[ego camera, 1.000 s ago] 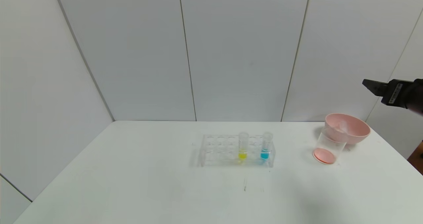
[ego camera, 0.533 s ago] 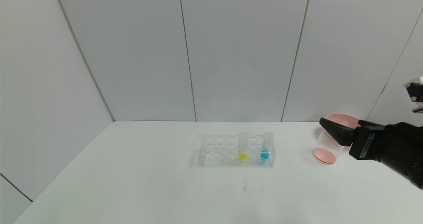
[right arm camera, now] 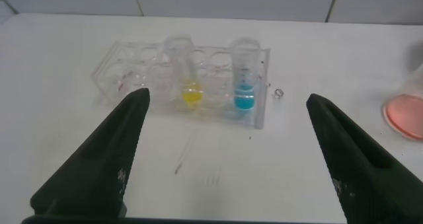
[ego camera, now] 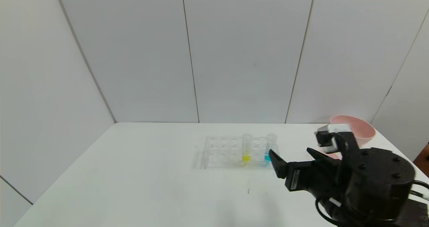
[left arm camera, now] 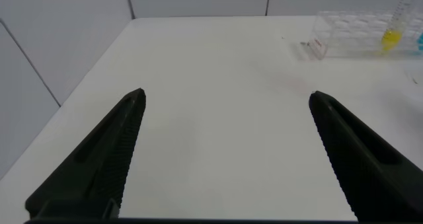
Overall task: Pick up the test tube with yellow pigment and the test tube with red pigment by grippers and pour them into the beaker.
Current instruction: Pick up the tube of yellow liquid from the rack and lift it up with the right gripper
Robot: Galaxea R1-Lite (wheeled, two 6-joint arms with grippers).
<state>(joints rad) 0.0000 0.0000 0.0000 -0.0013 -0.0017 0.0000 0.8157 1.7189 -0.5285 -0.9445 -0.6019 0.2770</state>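
The test tube with yellow pigment (ego camera: pixel 246 149) stands upright in a clear rack (ego camera: pixel 221 151) at mid-table; it also shows in the right wrist view (right arm camera: pixel 188 78) and the left wrist view (left arm camera: pixel 394 32). My right gripper (ego camera: pixel 290 152) is open and empty, well above the table just right of the rack, and faces the tubes (right arm camera: pixel 228 98). The beaker (right arm camera: pixel 404 113) holds a layer of orange-red liquid and is mostly hidden behind my right arm in the head view. The test tube with red pigment is out of view. My left gripper (left arm camera: pixel 227 98) is open and empty over the table's left part.
A tube with blue liquid (ego camera: pixel 269 148) stands in the rack to the right of the yellow one (right arm camera: pixel 244 78). A pink bowl (ego camera: pixel 362 128) sits at the far right behind the beaker. A small metal bit (right arm camera: pixel 279 92) lies by the rack's right end.
My right gripper has come down from high at the far right and moved left, past the beaker, to beside the rack's right end. The tubes and rack have not moved.
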